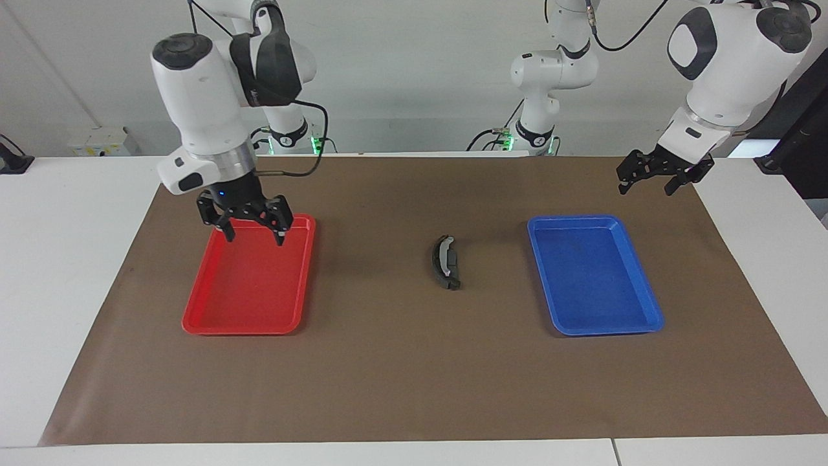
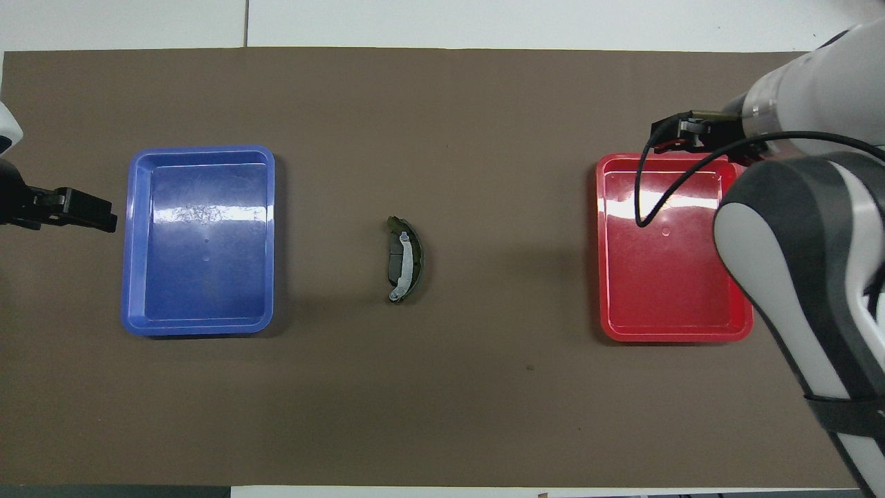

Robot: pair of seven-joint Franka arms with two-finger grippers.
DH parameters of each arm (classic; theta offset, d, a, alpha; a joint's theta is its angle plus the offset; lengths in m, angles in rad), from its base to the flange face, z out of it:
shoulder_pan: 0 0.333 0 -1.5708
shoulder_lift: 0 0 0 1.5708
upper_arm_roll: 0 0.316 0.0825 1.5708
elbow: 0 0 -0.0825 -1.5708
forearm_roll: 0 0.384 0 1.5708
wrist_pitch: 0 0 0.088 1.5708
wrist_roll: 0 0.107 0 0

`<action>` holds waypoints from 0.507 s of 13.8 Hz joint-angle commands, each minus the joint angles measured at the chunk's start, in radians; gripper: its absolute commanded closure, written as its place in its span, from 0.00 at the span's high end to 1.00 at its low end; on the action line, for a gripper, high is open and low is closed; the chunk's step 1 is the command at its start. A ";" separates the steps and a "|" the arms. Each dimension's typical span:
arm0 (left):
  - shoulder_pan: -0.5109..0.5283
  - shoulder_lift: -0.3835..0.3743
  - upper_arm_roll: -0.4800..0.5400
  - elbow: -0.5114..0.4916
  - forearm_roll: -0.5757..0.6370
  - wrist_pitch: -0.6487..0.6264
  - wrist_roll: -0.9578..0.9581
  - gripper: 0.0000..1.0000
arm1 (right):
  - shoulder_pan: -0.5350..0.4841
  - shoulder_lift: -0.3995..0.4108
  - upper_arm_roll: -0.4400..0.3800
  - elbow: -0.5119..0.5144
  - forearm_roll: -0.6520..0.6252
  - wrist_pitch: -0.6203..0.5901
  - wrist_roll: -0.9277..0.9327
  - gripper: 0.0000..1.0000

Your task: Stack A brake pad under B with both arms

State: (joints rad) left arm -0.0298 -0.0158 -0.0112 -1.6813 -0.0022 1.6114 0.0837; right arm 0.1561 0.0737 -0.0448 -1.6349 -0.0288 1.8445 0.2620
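Red tray [image 1: 249,310], blue tray [image 1: 601,323], brown mat [image 1: 401,375], black crescent shoe [image 1: 444,262] with silver-grey face.

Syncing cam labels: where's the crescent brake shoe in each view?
Facing view: crescent brake shoe lies on the brown mat, between the red tray and blue tray.
Overhead view: same shoe, mid-mat, trays swapped side to side.
Shared landmark: the blue tray, at the left arm's end.

Open mat [image 1: 388,362] all around B [image 1: 444,260]
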 commanded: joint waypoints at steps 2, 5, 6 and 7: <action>0.011 -0.010 -0.007 -0.017 0.011 0.016 0.011 1.00 | -0.069 -0.093 0.016 -0.008 -0.016 -0.170 -0.085 1.00; 0.011 -0.010 -0.007 -0.017 0.011 0.016 0.011 1.00 | -0.121 -0.137 0.014 -0.006 -0.017 -0.290 -0.144 1.00; 0.011 -0.010 -0.007 -0.017 0.011 0.016 0.011 1.00 | -0.122 -0.138 0.008 -0.011 -0.017 -0.309 -0.150 1.00; 0.011 -0.010 -0.007 -0.017 0.011 0.016 0.011 1.00 | -0.122 -0.144 -0.007 -0.014 -0.016 -0.317 -0.150 1.00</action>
State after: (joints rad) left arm -0.0298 -0.0158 -0.0112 -1.6813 -0.0022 1.6114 0.0836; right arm 0.0467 -0.0602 -0.0470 -1.6337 -0.0340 1.5438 0.1356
